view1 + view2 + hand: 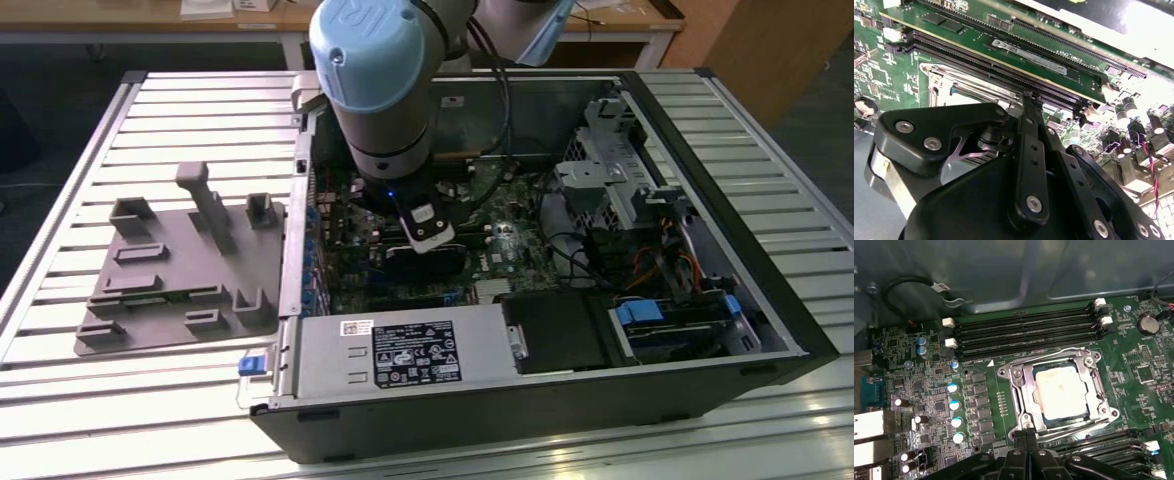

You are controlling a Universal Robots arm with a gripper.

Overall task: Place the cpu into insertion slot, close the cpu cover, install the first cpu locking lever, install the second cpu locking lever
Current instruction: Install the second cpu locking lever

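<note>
First wrist view gives you the cpu seated in the insertion slot, the cpu cover shut around it. Your gripper sits at the socket's edge, jaws pinched together, empty. Second wrist view: linkage hides most of the socket.

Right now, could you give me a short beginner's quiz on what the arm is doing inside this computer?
1. True or false: the cpu already sits in the socket with the cpu cover closed over it.
2. What is the gripper nearest to?
A. the memory slots
B. the edge of the cpu cover
C. the coin battery
3. Fill in: outside the computer case, on the exterior view's left, lies a grey ____.

Key: 1 true; 2 B; 3 fixture tray.
</note>
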